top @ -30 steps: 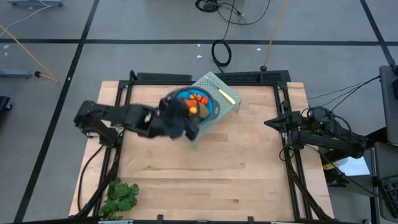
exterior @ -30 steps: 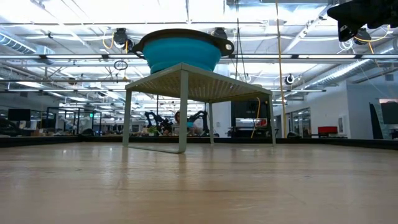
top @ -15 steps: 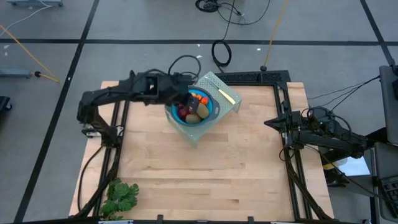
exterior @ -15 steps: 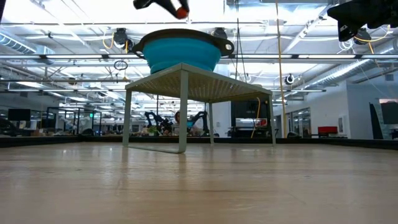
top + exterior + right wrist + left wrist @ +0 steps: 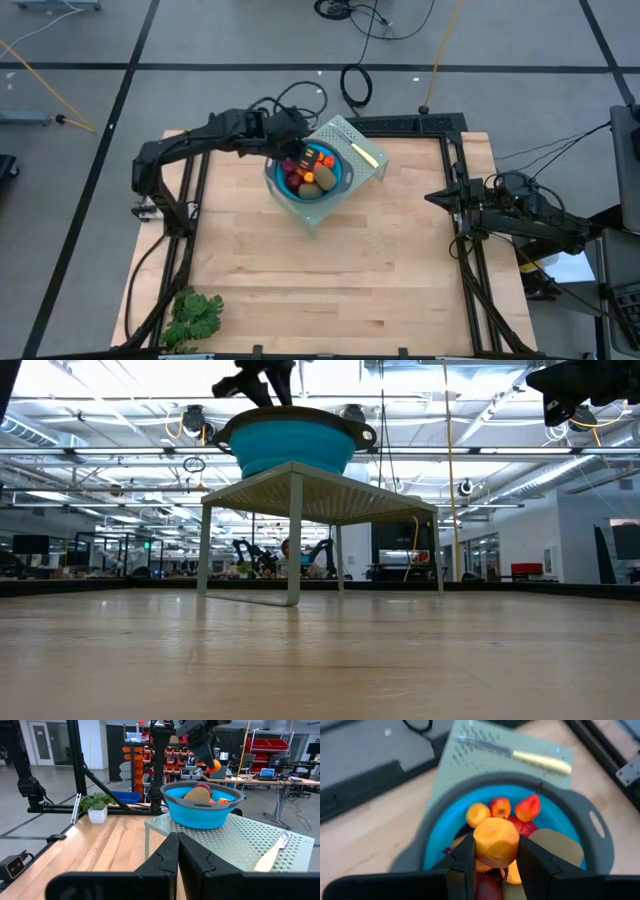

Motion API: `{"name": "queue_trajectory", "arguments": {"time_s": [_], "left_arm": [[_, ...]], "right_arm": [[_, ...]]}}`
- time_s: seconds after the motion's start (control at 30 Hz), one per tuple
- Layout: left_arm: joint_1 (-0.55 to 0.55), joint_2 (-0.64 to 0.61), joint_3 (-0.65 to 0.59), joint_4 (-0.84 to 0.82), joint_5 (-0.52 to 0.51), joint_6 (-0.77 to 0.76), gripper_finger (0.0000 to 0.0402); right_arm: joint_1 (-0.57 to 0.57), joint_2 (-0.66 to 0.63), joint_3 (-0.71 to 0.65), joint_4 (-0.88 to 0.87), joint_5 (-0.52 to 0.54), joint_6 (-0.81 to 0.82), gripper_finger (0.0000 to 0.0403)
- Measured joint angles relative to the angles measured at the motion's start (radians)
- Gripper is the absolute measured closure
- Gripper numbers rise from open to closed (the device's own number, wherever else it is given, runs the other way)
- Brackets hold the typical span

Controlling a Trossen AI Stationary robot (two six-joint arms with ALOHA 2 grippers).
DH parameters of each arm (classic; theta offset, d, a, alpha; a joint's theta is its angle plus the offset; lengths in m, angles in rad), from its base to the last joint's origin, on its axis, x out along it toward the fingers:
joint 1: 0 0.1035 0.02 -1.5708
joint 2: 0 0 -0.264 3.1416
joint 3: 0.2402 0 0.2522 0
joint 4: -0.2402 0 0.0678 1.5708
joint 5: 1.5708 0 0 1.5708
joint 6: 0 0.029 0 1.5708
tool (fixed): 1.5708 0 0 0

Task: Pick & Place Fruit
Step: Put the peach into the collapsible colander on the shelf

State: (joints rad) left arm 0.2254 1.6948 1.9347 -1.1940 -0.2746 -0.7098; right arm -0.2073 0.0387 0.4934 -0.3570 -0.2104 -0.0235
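We have the left pincer (image 5: pixel 495 852) clamped on an orange fruit (image 5: pixel 496 841) across its middle, hovering over the blue bowl (image 5: pixel 440 827). It looks light, smooth and hard, so it may slip. More fruit lies in the bowl, on a perforated stand (image 5: pixel 345 135) beside a yellow-handled knife (image 5: pixel 540 762). The right pincer (image 5: pixel 177 847) waits shut at the tabletop's (image 5: pixel 400 270) right edge.
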Motion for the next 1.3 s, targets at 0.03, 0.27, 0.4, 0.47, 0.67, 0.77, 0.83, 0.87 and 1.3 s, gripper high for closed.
{"name": "queue_trajectory", "arguments": {"time_s": [0.03, 0.27, 0.4, 0.47, 0.67, 0.77, 0.83, 0.87, 1.3], "left_arm": [[0.002, 0.010, -0.001, -0.001, 0.012, -0.003, 0.0293], [0.009, 0.084, -0.001, -0.002, 0.023, -0.007, 0.0293], [0.011, 0.105, -0.001, -0.004, 0.024, -0.029, 0.0293], [0.011, 0.116, -0.001, -0.007, 0.037, -0.029, 0.0293], [0.014, 0.132, -0.002, -0.035, 0.050, -0.033, 0.0293], [0.015, 0.141, -0.002, -0.030, 0.050, -0.033, 0.0293], [0.016, 0.145, -0.002, -0.035, 0.057, -0.032, 0.0293], [0.016, 0.146, -0.003, -0.037, 0.061, -0.032, 0.0293], [0.016, 0.148, -0.002, -0.030, 0.038, -0.017, 0.0289]], "right_arm": [[0.000, 0.000, 0.000, 0.000, 0.000, 0.000, 0.0399], [0.000, 0.000, 0.000, 0.000, 0.000, 0.003, 0.0399], [0.000, 0.000, 0.000, 0.000, 0.001, 0.003, 0.0399], [0.000, 0.000, 0.000, 0.000, 0.000, 0.003, 0.0399], [0.000, 0.000, 0.000, 0.000, 0.000, 0.003, 0.0399], [0.000, 0.000, 0.000, 0.000, 0.000, 0.003, 0.0399], [0.000, 0.000, 0.000, 0.000, 0.000, 0.002, 0.0399], [0.000, 0.000, 0.000, 0.000, 0.000, 0.002, 0.0399], [0.000, 0.000, 0.000, 0.000, 0.000, 0.000, 0.0399]]}}
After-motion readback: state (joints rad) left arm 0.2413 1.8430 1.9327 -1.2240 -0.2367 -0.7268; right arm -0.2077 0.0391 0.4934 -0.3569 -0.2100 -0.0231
